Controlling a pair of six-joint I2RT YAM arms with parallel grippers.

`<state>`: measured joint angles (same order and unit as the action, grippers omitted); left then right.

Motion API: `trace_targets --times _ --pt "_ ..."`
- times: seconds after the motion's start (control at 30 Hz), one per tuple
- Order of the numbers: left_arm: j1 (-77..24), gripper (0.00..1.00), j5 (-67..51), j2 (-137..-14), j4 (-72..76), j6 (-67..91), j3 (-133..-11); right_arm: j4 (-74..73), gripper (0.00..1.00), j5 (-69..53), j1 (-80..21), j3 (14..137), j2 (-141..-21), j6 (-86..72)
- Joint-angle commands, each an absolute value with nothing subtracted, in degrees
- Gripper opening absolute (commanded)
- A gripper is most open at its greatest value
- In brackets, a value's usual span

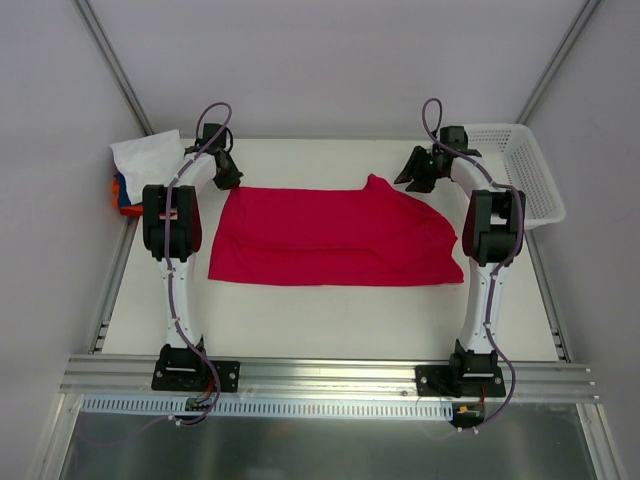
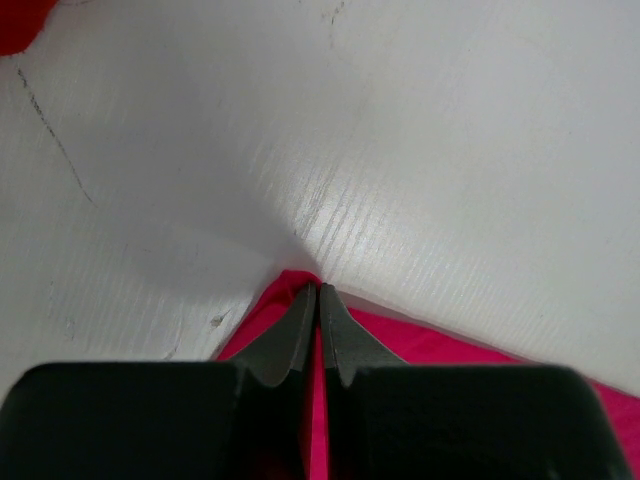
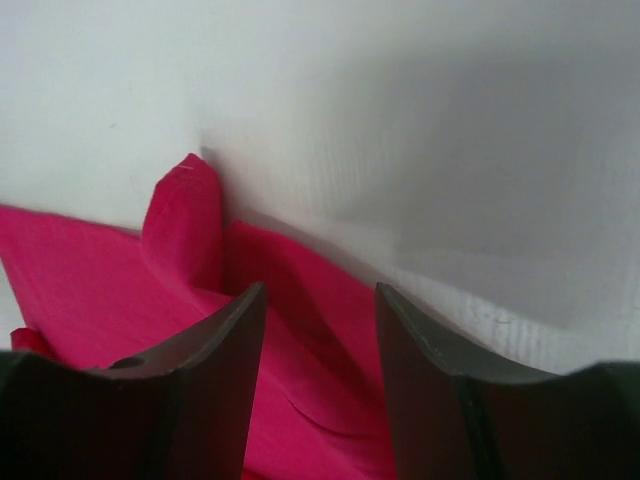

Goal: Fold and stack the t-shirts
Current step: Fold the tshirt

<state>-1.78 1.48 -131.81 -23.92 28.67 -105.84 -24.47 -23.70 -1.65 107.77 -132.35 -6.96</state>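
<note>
Item: one crimson t-shirt [image 1: 330, 235], lying mostly flat on the white table [image 1: 330, 315] at mid-depth, between the two arms. Long axis: left to right, roughly parallel to the table's near edge. The left end is a straight, slightly slanted edge. The right end is rounded and rumpled, with a raised peak [image 1: 376, 183] at the far edge pointing toward the back wall. Collar and hem cannot be told apart from above. Left gripper [image 1: 227, 172]: at the shirt's far left corner. The left wrist view shows this gripper [image 2: 318, 292] with its fingers pressed together and clenched on the cloth, a small tip of red poking out past the fingertips. Right gripper [image 1: 413, 172]: just beside the peak, at the far right of the shirt. The right wrist view shows this gripper [image 3: 320, 300] with its jaws standing apart, released, the red cloth lying beneath them and the peak [image 3: 185, 215] upright just beyond the left finger. Also present: folded t-shirts [image 1: 140, 160] stacked at the far left edge of the table, white on top with blue and orange edges showing below, and a white mesh basket [image 1: 525, 175] at the far right corner.
</note>
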Motion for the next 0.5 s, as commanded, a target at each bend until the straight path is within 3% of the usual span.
trace_targets --times 0.0,0.47 --pt "-1.49 0.00 0.35 -132.19 -25.58 27.33 -107.75 -20.23 0.51 -29.35 -1.85 107.94 -131.75 -9.84" --pt "-1.49 0.00 0.18 -132.10 -25.58 27.25 -107.75 -18.19 0.54 -32.52 -1.76 104.07 -132.98 -11.52"
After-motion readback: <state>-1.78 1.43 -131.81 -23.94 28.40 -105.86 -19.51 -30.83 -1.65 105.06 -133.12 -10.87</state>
